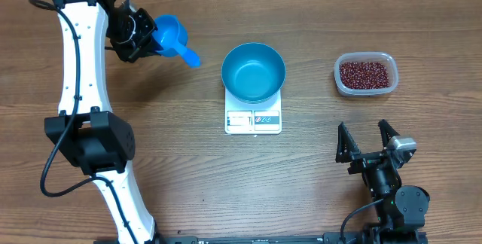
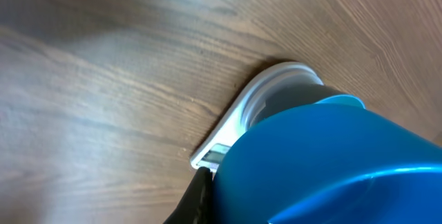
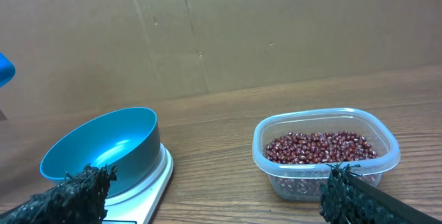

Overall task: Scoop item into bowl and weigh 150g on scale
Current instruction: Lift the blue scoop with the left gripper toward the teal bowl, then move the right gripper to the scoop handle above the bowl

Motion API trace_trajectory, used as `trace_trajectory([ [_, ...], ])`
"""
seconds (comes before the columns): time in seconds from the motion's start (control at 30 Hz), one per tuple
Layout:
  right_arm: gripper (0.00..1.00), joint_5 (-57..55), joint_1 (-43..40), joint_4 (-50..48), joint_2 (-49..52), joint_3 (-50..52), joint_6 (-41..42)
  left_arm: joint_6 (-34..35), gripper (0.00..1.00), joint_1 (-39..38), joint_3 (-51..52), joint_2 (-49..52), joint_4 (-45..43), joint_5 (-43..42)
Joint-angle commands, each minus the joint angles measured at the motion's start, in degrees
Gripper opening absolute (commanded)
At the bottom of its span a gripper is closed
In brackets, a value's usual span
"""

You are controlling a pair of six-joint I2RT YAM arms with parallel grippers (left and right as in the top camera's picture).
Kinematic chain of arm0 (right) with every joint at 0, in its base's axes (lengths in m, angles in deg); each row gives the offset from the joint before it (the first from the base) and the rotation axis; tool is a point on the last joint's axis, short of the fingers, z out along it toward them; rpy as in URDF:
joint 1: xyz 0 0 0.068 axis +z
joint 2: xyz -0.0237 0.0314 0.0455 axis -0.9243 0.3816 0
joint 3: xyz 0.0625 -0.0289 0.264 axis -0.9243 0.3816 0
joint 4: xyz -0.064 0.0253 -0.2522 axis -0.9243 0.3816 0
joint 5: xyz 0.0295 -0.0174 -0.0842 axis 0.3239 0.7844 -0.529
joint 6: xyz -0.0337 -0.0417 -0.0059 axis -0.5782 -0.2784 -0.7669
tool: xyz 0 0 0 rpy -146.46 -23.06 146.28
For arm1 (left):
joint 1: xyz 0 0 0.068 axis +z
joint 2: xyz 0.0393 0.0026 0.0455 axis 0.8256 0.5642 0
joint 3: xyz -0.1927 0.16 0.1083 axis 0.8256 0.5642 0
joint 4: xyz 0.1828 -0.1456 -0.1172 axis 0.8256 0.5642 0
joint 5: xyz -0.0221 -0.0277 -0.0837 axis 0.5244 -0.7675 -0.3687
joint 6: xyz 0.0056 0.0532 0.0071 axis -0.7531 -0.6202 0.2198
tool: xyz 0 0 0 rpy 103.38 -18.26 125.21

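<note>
The blue bowl stands empty on the white scale at mid-table. The item, dark red-brown beans, fills a clear tub to the right. My left gripper is shut on a small blue scoop, held at the far left, apart from the bowl. In the left wrist view the scoop fills the lower right, and a corner of the scale shows past it. My right gripper stands open near the front right; its wrist view shows bowl, scale and beans ahead.
The left arm's white links stretch along the left side of the wooden table. A brown cardboard wall rises behind the table. The tub sits just beyond my right gripper's right finger.
</note>
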Motion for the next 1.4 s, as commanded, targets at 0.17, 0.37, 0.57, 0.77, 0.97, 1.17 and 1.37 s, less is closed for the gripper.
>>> trace_trajectory([
  [0.17, 1.00, 0.3, -0.3, -0.4, -0.6, 0.6, -0.5, 5.3, 0.04, -7.2, -1.3, 0.3, 1.6, -0.6],
  [0.37, 1.00, 1.6, -0.3, -5.9, -0.6, 0.5, 7.4, 12.2, 0.05, -14.1, -1.3, 0.3, 1.0, 5.8],
  [0.57, 1.00, 1.6, -0.3, -4.1, -0.6, -4.0, 16.6, 17.9, 0.04, -19.7, -1.3, 0.3, -0.8, 13.2],
  [0.77, 1.00, 0.2, -0.3, 7.7, 0.1, -13.8, 17.9, 20.4, 0.05, -23.1, -1.3, 0.3, -2.3, 17.2],
  [0.97, 1.00, -0.5, -0.3, 21.5, 7.0, -27.1, 17.9, 22.9, 0.04, -23.5, -1.3, 0.3, -3.2, 17.6],
  [1.17, 1.00, 1.3, -0.3, 31.2, 21.0, -40.3, 20.9, 23.9, 0.04, -23.5, -1.3, 0.3, -3.8, 17.6],
  [1.37, 1.00, 14.5, -0.3, 33.9, 38.3, -50.6, 20.9, 24.0, 0.04, -23.5, -1.3, 0.3, -3.8, 17.6],
])
